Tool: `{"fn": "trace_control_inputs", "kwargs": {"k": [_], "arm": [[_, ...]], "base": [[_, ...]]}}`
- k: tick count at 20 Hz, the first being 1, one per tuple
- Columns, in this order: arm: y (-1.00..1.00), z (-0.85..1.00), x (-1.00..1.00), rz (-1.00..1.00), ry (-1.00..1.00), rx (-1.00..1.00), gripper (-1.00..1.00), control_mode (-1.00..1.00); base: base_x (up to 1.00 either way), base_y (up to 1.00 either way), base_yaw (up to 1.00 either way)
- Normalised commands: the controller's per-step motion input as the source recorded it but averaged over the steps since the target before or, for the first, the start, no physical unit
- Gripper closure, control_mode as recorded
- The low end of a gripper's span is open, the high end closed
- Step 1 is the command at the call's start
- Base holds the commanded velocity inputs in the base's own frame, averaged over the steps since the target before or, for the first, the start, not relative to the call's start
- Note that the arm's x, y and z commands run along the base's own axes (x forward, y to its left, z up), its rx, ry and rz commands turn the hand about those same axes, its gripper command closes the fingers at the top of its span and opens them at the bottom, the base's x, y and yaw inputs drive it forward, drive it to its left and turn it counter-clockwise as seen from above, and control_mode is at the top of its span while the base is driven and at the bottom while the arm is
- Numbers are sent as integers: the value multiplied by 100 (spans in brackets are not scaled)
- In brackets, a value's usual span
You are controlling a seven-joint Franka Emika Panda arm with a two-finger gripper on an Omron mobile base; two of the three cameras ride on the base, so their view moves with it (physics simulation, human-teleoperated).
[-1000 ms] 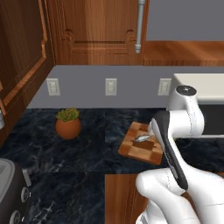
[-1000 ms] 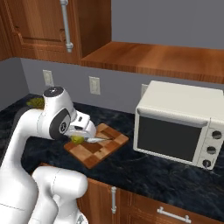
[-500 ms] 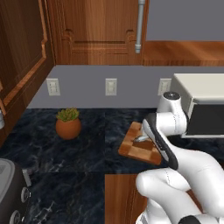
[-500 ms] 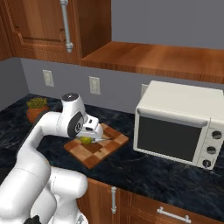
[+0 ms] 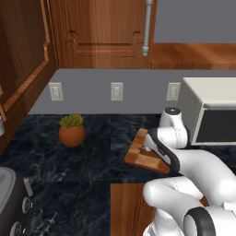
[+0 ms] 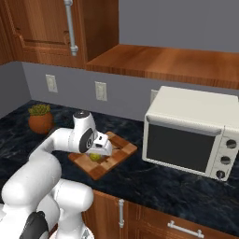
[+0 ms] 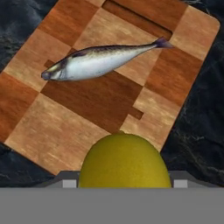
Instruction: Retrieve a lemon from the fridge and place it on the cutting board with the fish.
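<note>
My gripper (image 6: 97, 154) pinching lemon (image 7: 124, 160), low over cutting board (image 7: 52, 131) beside fish (image 7: 98, 61). Fetch done; lowering, release left.

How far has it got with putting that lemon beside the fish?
Nearly finished. The fetching looks done: the lemon is in the tool, low above the cutting board, where the fish lies. Left to do: set the lemon down on the wood and let go.

Kitchen. You see: dark marble counter (image 5: 69, 170), wooden wall cabinets (image 5: 99, 32), white toaster oven (image 6: 189, 133), wall sockets (image 5: 116, 91), potted plant (image 5: 71, 130), checkered cutting board (image 7: 74, 118) bearing a fish (image 7: 98, 61).
</note>
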Motion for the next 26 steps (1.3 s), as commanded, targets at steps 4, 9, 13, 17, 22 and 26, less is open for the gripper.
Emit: {"fn": "trace_control_inputs", "kwargs": {"k": [4,9,13,17,22,26], "arm": [[0,-16,9,0,0,0,100,-100],[1,-26,12,0,-3,0,100,-100],[0,-33,16,0,0,0,100,-100],[0,-23,11,0,0,0,100,-100],[0,-16,11,0,0,0,-100,-100],[0,-6,2,0,0,0,-100,-100]], "base": [[0,0,0],[0,0,0],[0,0,0],[0,0,0],[0,0,0],[0,0,0]]}}
